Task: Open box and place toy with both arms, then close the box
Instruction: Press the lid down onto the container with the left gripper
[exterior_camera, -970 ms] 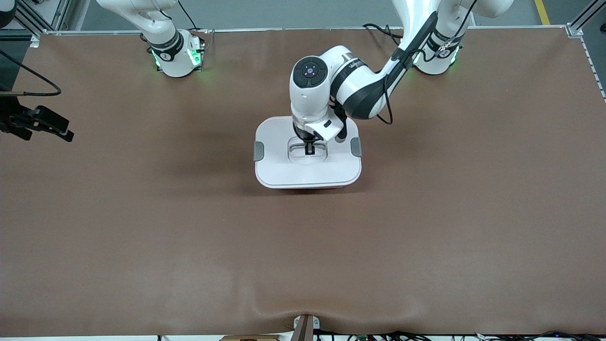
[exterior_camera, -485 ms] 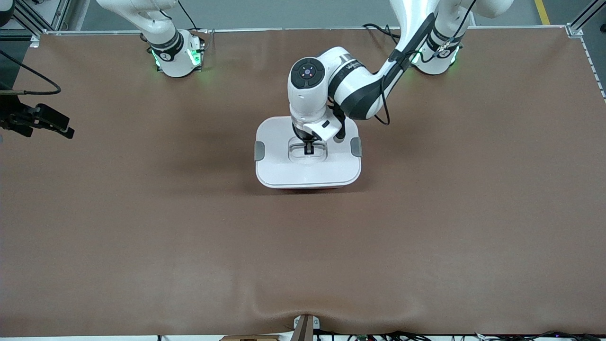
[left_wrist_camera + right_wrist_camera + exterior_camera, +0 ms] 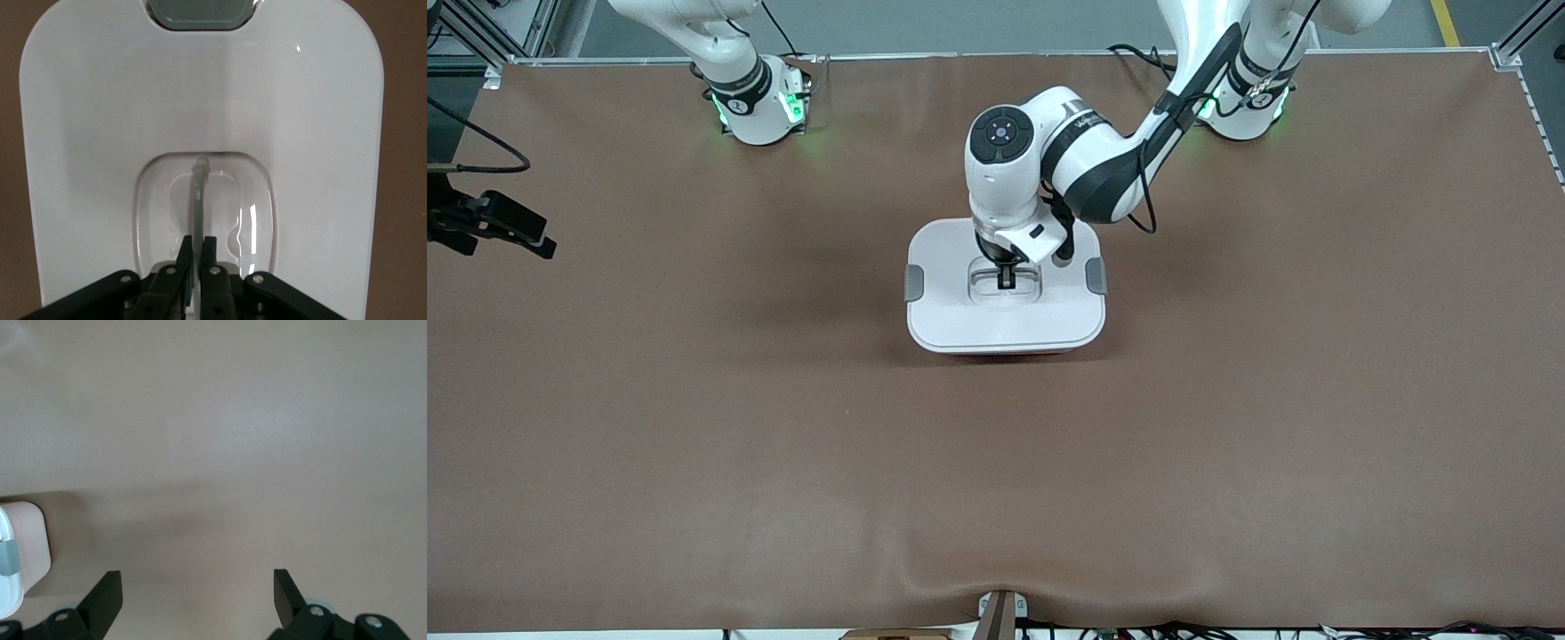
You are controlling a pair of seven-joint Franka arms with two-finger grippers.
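Gripping the lid handle, with the box [image 3: 1005, 320] shut at the table's middle.
Left gripper [image 3: 1007, 279] sits in the lid's recess, fingers [image 3: 184, 257] pinched on the thin handle bar [image 3: 199, 200]; whether opening or closing, I cannot tell. Lifting needs a straight pull. Right gripper [image 3: 197, 587] waits over the table's right-arm end, fingers spread. No toy shows; the box's contents are hidden.
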